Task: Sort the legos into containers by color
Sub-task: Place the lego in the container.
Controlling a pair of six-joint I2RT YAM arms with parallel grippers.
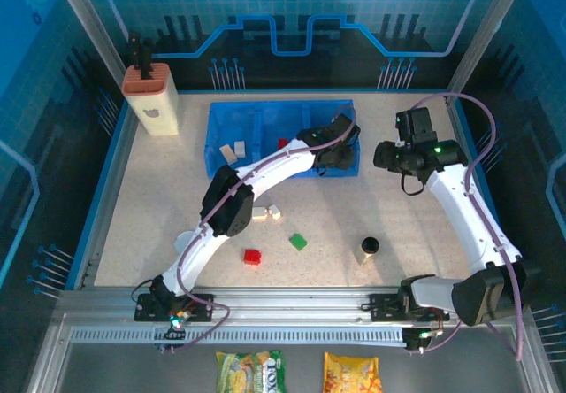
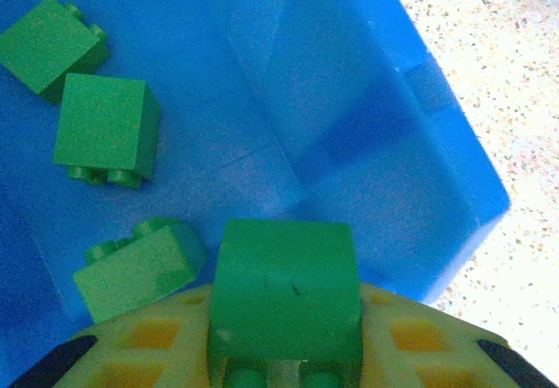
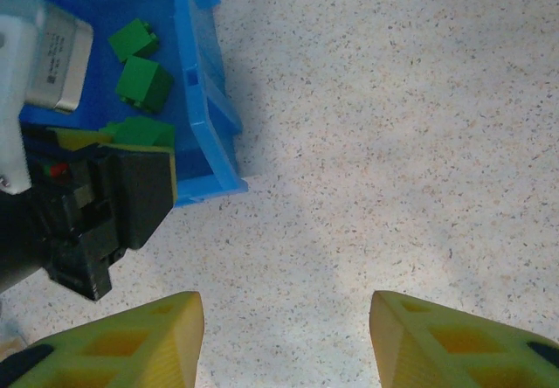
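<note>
Top: left gripper [image 1: 332, 151] reaches over right compartment of tray [image 1: 212, 132], the greens' bin. Cream bricks [image 1: 232, 151] in left compartment, red brick [image 1: 282, 143] in middle. Unsorted on table [image 1: 407, 225]: loose red brick [image 1: 253, 256], loose green brick [image 1: 298, 242], loose cream bricks [image 1: 265, 211].

Left wrist: jaws pinched on held green brick [image 2: 284, 292], above compartment floor. Three green bricks [image 2: 105, 126] lie below. Looks like drop position, release next.

Right wrist: right gripper [image 3: 286, 318] half open, empty, over bare table just beside tray corner. Probably parked clear of left arm.
</note>
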